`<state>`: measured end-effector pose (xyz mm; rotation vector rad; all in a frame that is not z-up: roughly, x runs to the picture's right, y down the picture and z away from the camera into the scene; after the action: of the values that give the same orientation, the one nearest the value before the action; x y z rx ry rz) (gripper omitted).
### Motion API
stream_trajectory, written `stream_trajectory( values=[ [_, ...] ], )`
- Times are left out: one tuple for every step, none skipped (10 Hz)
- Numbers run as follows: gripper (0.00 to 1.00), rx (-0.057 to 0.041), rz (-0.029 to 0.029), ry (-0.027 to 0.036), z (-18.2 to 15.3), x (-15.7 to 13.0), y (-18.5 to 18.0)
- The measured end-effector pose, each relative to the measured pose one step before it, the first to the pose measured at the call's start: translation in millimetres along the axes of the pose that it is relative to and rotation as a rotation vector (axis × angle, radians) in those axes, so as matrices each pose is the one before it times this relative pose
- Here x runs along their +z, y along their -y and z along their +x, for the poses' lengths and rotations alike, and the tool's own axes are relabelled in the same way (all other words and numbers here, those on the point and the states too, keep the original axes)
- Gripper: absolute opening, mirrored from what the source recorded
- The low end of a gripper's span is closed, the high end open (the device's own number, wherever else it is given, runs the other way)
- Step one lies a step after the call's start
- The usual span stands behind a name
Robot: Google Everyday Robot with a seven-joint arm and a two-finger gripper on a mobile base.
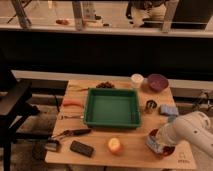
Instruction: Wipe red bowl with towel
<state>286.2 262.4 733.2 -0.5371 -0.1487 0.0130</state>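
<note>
A wooden table point(100, 155) fills the middle of the view, with a dark wall and a row of windows behind it. At its centre sits a green tray point(112, 121), its long sides running left to right.

The white robot arm point(192, 129) comes in from the lower right corner and bends down over the table's front right corner. Its gripper point(157, 142) is down in the red bowl point(168, 150), which stands right way up near the table's front edge, just right of the tray's front corner. The bowl is round, so it has no long axis; only parts of its rim show past the arm. A pale bluish towel point(152, 145) lies bunched at the gripper's tip, against the left side of the bowl. Which way the towel runs cannot be told, but the gripper is closed.

Behind the tray, at the far right, is a purple bowl point(157, 81), with a white cup point(136, 79) just left of it. A blue pad point(169, 110) and a small dark cup point(150, 106) lie right of the tray, between the two bowls. In front of the tray are an orange fruit point(115, 145) and a flat black block point(81, 148). Left of the tray lie a black-handled tool point(74, 133) and a red-handled one point(72, 103).
</note>
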Motion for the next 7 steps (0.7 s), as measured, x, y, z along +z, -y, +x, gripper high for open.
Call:
stream_trajectory(
  values=[
    [0.0,0.00352,-0.01791,0.01395,-2.68,-1.37,-7.0],
    [0.0,0.00475,-0.01763,0.00842,-0.64,-0.24,-6.87],
    [0.0,0.00544,-0.01219,0.00391,1.18,-0.53,-4.27],
    [0.0,0.00653,-0.00964,0.00105,3.21,0.22,-3.36],
    [0.0,0.00845,-0.00699,-0.00414,5.66,0.04,-2.97],
    [0.0,0.00826,-0.00414,-0.00835,6.47,0.26,-1.63],
    [0.0,0.01194,-0.00063,-0.01443,10.71,0.27,-0.91]
  ],
)
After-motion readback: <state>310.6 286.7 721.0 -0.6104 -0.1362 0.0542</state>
